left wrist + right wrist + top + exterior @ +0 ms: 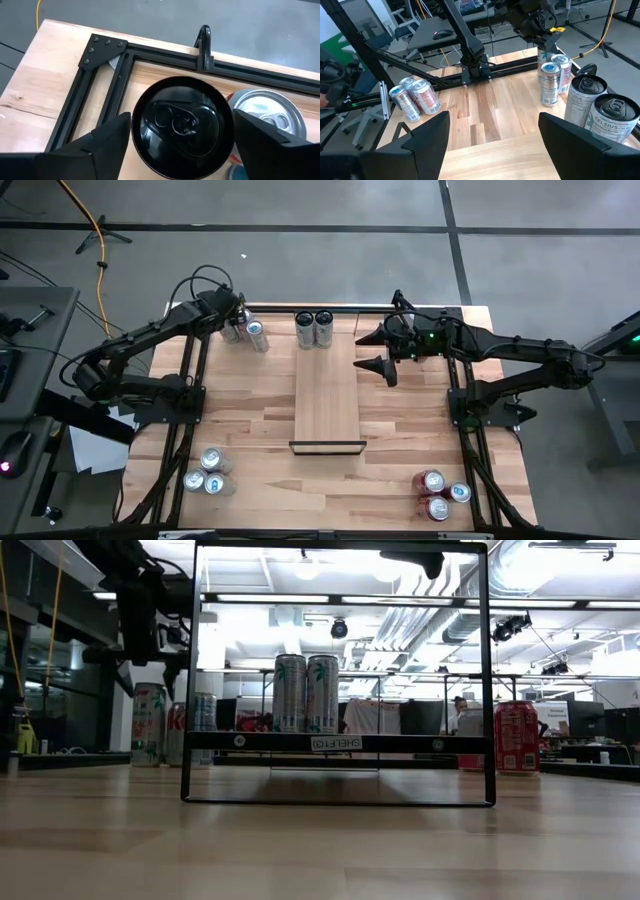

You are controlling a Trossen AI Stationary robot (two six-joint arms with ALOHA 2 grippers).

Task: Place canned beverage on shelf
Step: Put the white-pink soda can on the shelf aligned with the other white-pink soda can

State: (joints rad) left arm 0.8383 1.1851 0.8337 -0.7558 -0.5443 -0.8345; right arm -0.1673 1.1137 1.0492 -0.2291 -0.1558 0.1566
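Between left gripper's fingers, black-topped can

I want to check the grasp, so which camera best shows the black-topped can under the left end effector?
The left wrist view: the black-topped can fills the frame between the open fingers. In the high view the arm largely covers it, the low view shows only can sides there, and the right wrist view shows that cluster small and distant.

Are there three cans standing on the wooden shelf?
No, only two cans stand on the shelf, side by side at its far end.
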